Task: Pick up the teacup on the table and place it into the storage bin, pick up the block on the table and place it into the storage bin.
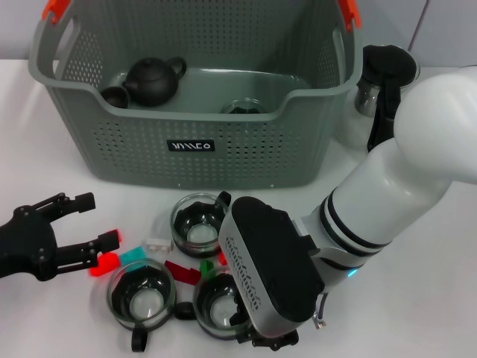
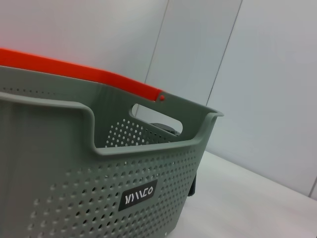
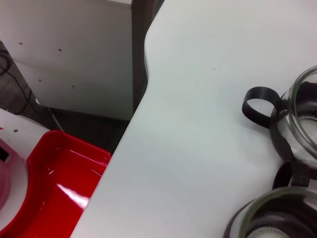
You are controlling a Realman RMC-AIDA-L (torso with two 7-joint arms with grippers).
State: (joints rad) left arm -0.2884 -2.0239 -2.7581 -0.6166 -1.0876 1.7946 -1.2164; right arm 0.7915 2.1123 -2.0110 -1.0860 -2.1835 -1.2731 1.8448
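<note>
Left gripper [image 1: 88, 221], black, is seen spread wide, empty, raised over the white table [image 1: 417, 298] at the near left edge. Just beside its lower finger, a red block [image 1: 106, 261] lies on the table, then a teal block [image 1: 133, 255] and a small white block [image 1: 156, 243]. Three glass teacups with black handles [image 1: 141, 292] are clustered centre-front. The grey perforated storage bin [image 1: 194, 134] is set behind them, a dark teapot [image 1: 153, 78] inside. Right gripper [image 1: 272, 339] is lowered at the near-centre teacup; finger state cannot be told.
</note>
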